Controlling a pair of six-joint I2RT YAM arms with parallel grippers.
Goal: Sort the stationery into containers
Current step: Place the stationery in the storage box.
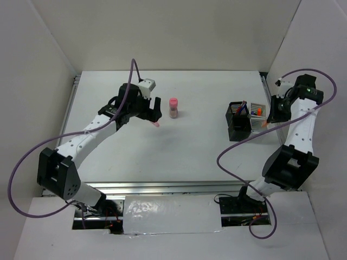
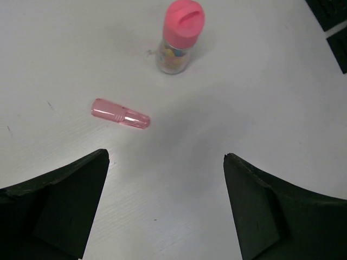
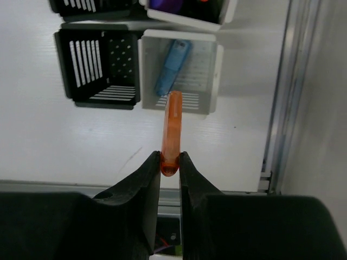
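Two grippers hang over the white table (image 1: 206, 157). The left gripper (image 1: 152, 112) hovers left of the table's middle with its jaws spread wide and nothing between them. A translucent pink cap (image 2: 120, 114) lies flat on the surface just ahead of one black finger (image 2: 59, 211), touching neither finger. Beyond it, nearer the far edge and well apart from the cap, a stubby pink-capped bottle (image 2: 179, 38) stands upright. The right gripper (image 3: 169, 162) is near the table's right edge, clamped on one end of a translucent orange cap (image 3: 172, 127). The cap sticks straight out from the fingertips toward a low white tray (image 3: 209, 81), its free end level with the tray's near wall; whether it touches cannot be told. A blue cap (image 3: 172, 66) lies slanted inside that tray. A black mesh cup (image 3: 97, 70) sits beside the tray, on its side away from the table's right edge. From above, red and blue pens (image 1: 241, 106) stand in a black container just behind.
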